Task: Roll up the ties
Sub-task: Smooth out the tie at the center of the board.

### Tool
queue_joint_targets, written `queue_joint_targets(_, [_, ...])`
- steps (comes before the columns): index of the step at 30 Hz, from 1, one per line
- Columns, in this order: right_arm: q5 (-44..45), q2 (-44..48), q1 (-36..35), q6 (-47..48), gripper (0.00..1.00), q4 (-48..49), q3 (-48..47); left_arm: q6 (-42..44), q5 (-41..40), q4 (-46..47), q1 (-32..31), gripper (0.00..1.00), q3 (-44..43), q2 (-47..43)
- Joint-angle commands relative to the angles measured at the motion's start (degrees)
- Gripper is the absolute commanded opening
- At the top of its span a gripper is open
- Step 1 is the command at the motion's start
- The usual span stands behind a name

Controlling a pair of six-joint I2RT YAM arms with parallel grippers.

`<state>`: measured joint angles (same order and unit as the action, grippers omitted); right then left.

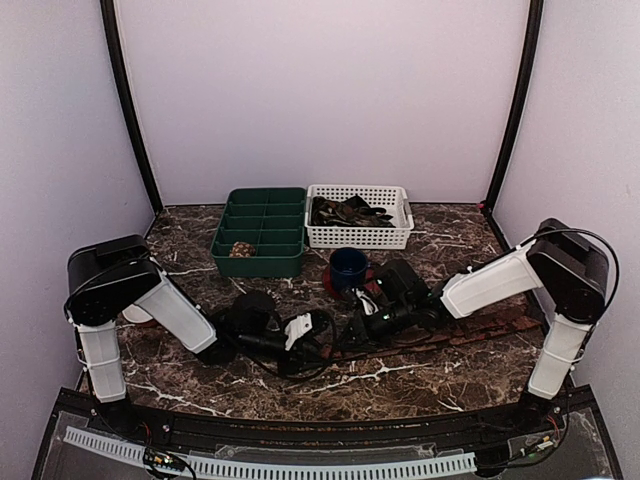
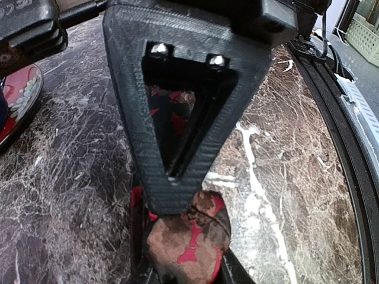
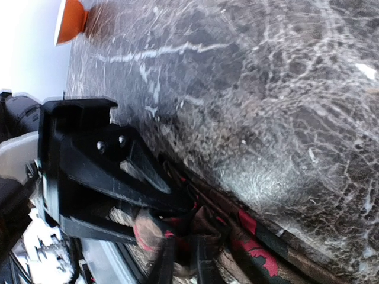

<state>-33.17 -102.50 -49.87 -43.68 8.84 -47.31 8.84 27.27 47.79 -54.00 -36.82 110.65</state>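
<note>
A brown tie with red blotches (image 1: pixel 470 330) lies in a long strip across the marble table (image 1: pixel 300 390), from the middle toward the right. Both grippers meet at its left end. My left gripper (image 1: pixel 305 335) is shut on a bunched wad of the tie (image 2: pixel 189 242), which is pinched between its fingers (image 2: pixel 172 177). My right gripper (image 1: pixel 362 325) also grips the bunched tie (image 3: pixel 249 242), with its fingers (image 3: pixel 148 183) closed over the folds. A small brownish rolled tie (image 1: pixel 241 249) sits in the green divided bin (image 1: pixel 262 262). Several dark ties (image 1: pixel 345 211) lie in the white basket (image 1: pixel 395 238).
A dark blue mug (image 1: pixel 348 270) stands just behind the grippers, with a red patterned object (image 2: pixel 18 100) beside it. The bin and basket are at the back centre. Black cables loop near the left gripper. An orange object (image 3: pixel 71 18) shows far off in the right wrist view.
</note>
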Motion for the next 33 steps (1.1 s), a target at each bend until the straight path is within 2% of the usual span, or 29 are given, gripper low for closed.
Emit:
queue_joint_targets(1, [-0.96,1.82,-0.04,-1.95,0.23,3.83,2.33,-0.10,0.51,-10.61,0.12,0.28,-0.20,1.47])
queue_joint_targets(5, [-2.61,2.41,0.02,-3.49,0.36,5.76,2.58,-0.36,0.61,-9.94,0.12,0.28,0.23,1.41])
queue_joint_targets(10, [-3.82,1.43,-0.05,-3.53,0.35,5.82,2.45,-0.39,0.42,-10.04,0.12,0.28,-0.01,1.42])
queue_joint_targets(11, [-3.90,1.46,0.02,-3.32,0.29,5.84,2.60,-0.33,0.43,-10.10,0.12,0.28,-0.08,1.41])
queue_joint_targets(13, [-3.26,1.52,0.01,-2.48,0.09,5.04,2.52,-0.37,0.27,-10.17,0.12,0.29,-0.10,1.37])
queue_joint_targets(14, [-2.72,1.39,0.11,-1.96,0.02,4.14,2.35,-0.51,0.29,-9.86,0.12,0.31,0.01,1.10])
queue_joint_targets(15, [-2.20,1.10,0.20,-1.60,0.00,3.26,2.24,-0.82,0.41,-9.40,0.24,0.34,0.26,0.62])
queue_joint_targets(20, [-1.06,-0.43,0.81,-1.32,0.00,3.07,3.33,-2.47,1.60,-7.41,0.95,0.52,2.07,-5.54])
queue_joint_targets(25, [-0.60,-1.62,1.46,-1.49,0.00,4.59,5.12,-2.56,0.45,-5.80,1.00,0.61,4.16,-10.94])
queue_joint_targets(30, [-0.11,-2.26,2.11,-1.58,0.00,5.50,6.13,-3.00,-0.55,-2.12,0.72,0.72,5.65,-8.82])
queue_joint_targets(33, [-0.02,-2.21,2.27,-1.67,0.00,5.57,6.28,-2.16,-2.22,-0.45,-0.55,0.74,4.23,-5.15])
